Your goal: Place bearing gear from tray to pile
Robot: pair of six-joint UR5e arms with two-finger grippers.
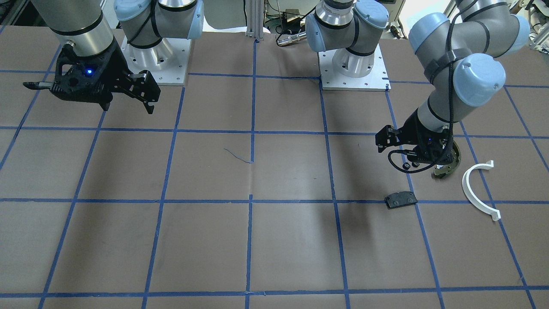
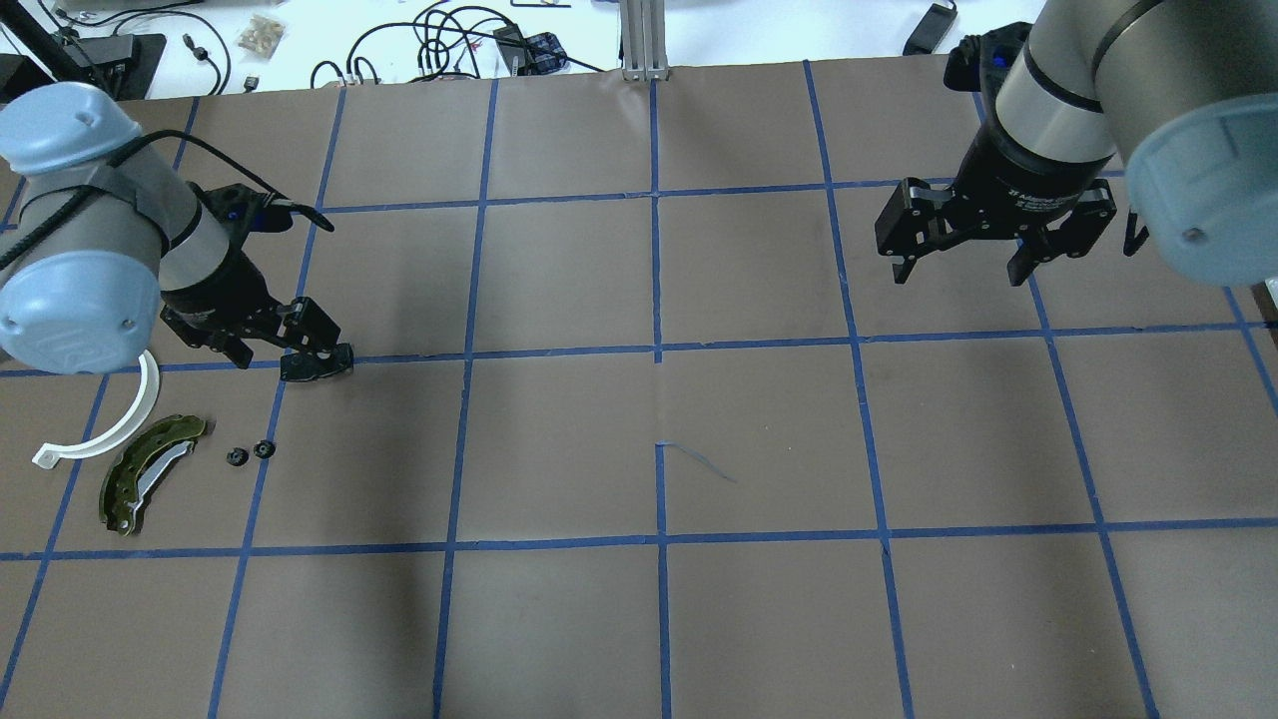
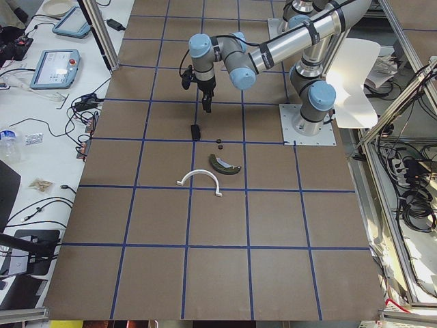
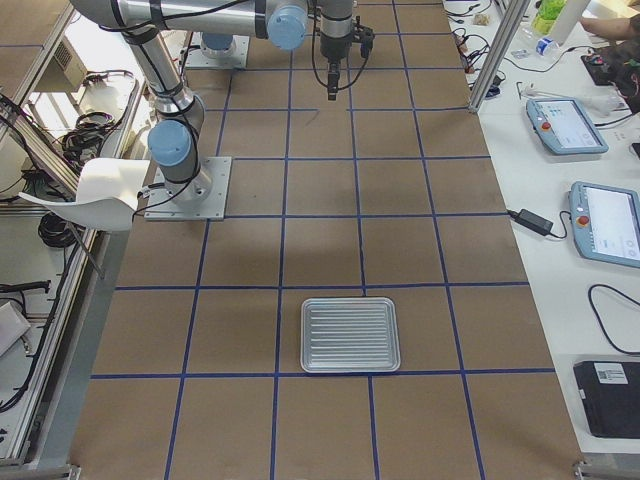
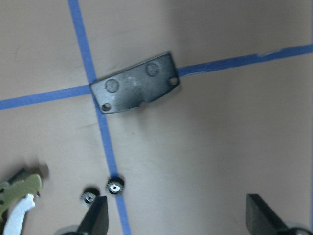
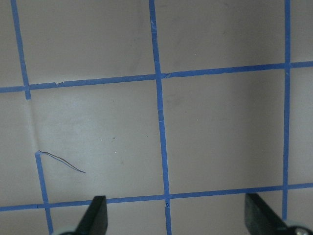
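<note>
Left wrist-mounted view: left gripper spread, empty; small black toothed gears near flat black rectangular pad. Right gripper spread.

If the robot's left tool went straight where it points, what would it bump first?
Most likely just the brown table paper. The left tool is open and points down at bare paper, with the black pad a bit ahead and two small gears beside one finger. Depth is hard to judge.
</note>
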